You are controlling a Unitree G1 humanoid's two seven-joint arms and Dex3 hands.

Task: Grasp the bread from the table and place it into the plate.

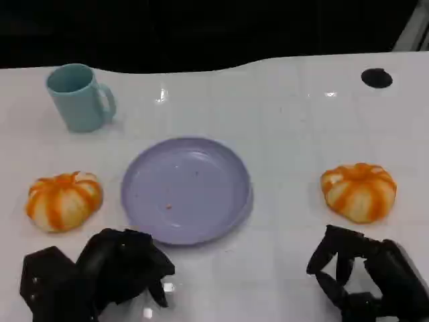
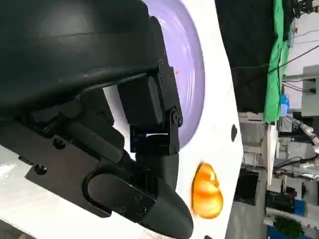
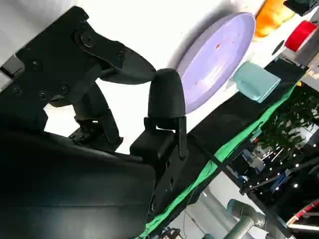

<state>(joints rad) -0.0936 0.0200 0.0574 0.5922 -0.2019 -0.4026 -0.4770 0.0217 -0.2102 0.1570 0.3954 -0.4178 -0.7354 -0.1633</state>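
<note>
Two orange-and-white striped bread rolls lie on the white table, one point(image 1: 64, 200) left of the purple plate point(image 1: 186, 190) and one point(image 1: 359, 191) right of it. The plate holds nothing but a few crumbs. My left hand point(image 1: 110, 268) hovers at the near edge, just in front of the plate and right of the left roll, holding nothing. My right hand point(image 1: 365, 278) sits near the front edge, just in front of the right roll, fingers closed and empty. The left wrist view shows the left hand point(image 2: 149, 134), the plate point(image 2: 192, 74) and a roll point(image 2: 207, 191). The right wrist view shows the right hand point(image 3: 124, 114), the plate point(image 3: 219, 55) and a roll point(image 3: 271, 15).
A teal mug point(image 1: 80, 97) stands at the back left of the table, also seen as the mug point(image 3: 255, 82) beyond the plate. A black round spot point(image 1: 376, 78) marks the back right. The table's far edge runs along a dark backdrop.
</note>
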